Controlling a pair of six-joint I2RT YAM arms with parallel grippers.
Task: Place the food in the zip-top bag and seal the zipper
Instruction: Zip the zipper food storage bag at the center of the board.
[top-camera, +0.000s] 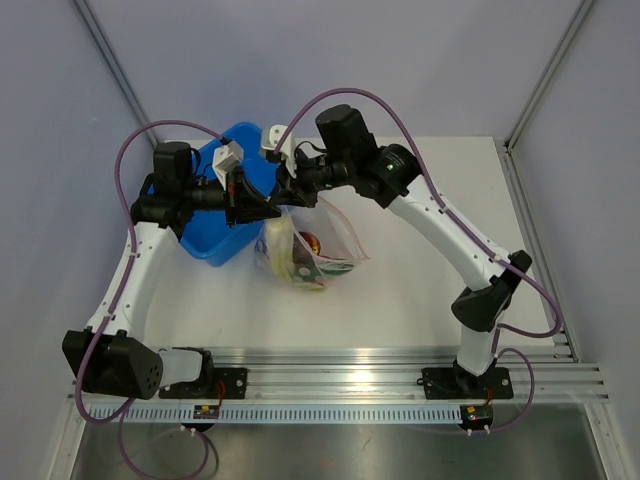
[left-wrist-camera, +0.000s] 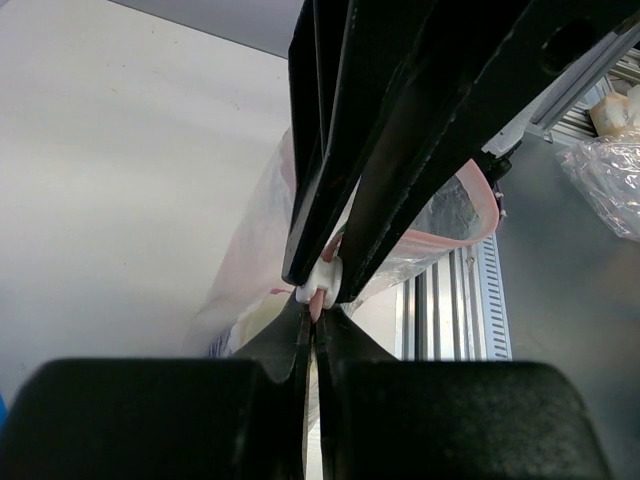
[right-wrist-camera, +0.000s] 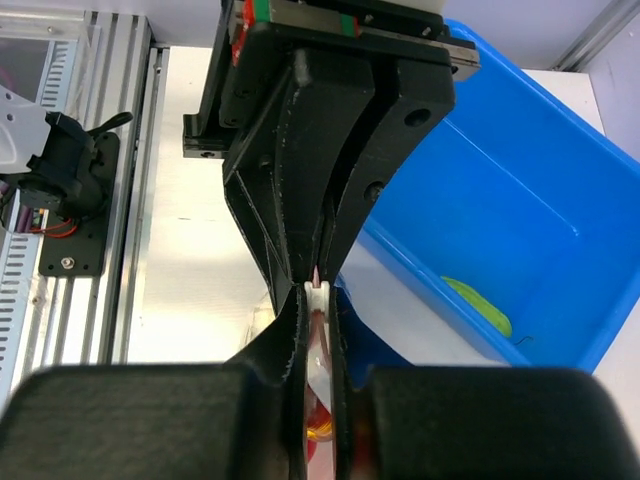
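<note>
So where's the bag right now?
In the top view, the zip-top bag is mid-table, just right of the blue bin, with its top edge pinched between the left gripper and the right gripper.

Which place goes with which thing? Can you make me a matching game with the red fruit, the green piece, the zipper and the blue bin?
Things:
1. red fruit
2. green piece
3. zipper
4. blue bin

Places:
A. lying in the blue bin
B. pinched by the left fingers
C. standing beside the zip-top bag
D. inside the zip-top bag

Pairs: 1-D, 2-A, 3-B, 4-C
</note>
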